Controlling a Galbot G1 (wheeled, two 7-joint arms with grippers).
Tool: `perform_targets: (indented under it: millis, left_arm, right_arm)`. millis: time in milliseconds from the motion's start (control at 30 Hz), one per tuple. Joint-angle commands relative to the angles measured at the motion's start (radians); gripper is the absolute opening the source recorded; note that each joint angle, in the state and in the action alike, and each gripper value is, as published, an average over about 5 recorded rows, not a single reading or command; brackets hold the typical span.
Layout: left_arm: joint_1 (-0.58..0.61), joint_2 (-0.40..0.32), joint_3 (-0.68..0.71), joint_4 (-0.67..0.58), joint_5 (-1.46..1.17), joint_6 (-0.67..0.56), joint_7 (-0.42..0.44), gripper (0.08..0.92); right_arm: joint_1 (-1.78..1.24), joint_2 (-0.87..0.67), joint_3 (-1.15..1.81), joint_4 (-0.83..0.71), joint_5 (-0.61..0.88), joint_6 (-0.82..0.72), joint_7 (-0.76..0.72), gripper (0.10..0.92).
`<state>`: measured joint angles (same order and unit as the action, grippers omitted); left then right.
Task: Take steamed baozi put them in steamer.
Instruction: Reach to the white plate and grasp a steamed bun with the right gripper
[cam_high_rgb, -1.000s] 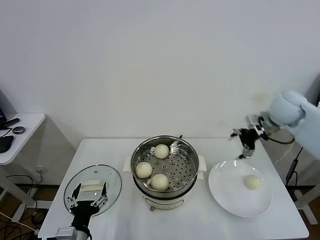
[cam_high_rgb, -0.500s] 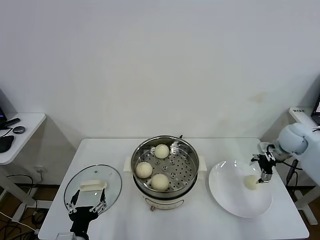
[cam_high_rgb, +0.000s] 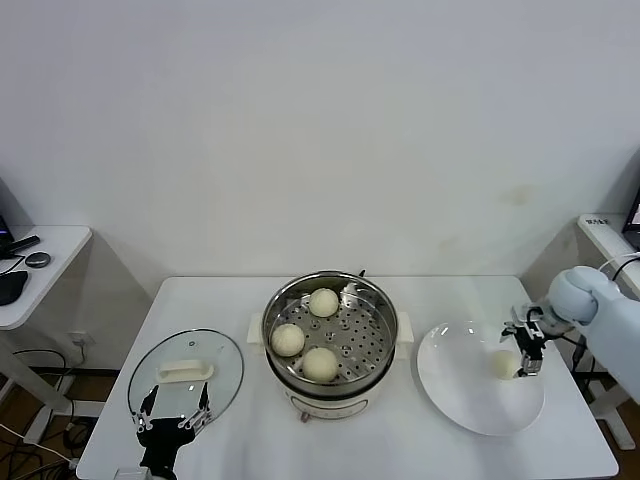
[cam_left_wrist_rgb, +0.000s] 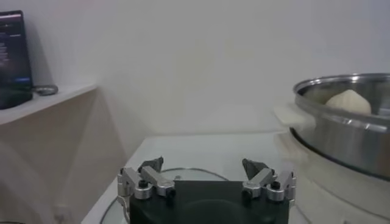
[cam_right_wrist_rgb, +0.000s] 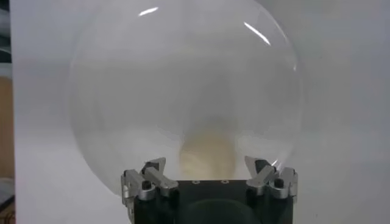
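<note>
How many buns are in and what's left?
Done: three baozi sit on the steamer tray. In hand: the right gripper, open, is at the last baozi on the white plate, not yet closed on it. Left: grasp and move it. The left gripper waits, open, over the glass lid.

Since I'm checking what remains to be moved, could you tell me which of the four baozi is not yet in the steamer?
The baozi on the white plate, the lone bun beside the open right gripper. The other three sit on the steamer's perforated tray.

Bright, even light; soft shadows; glare streaks on the plate (cam_right_wrist_rgb: 183, 91); both wrist views look soft.
</note>
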<state>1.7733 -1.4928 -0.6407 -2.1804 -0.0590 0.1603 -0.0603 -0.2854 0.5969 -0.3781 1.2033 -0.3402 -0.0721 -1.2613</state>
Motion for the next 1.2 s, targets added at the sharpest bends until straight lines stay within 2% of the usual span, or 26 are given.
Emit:
perform_targets:
  millis: [33,700,1200]
  left_arm:
    - [0.0,0.001,0.0,0.009,0.001,-0.001,0.001,0.823]
    - [-0.024,0.004,-0.002,0.041,-0.001,0.001,0.004,0.823]
    - [-0.036,0.008,-0.001,0.061,-0.003,0.001,0.004,0.823]
  right_arm:
    - [-0.029,0.059,0.018,-0.066,-0.085,0.046,0.046,0.823]
    - [-0.016,0.084,0.008,-0.113,-0.088,0.033,-0.004,0.823]
    - [-0.023,0.086,0.009,-0.124,-0.093,0.033,0.024,0.823]
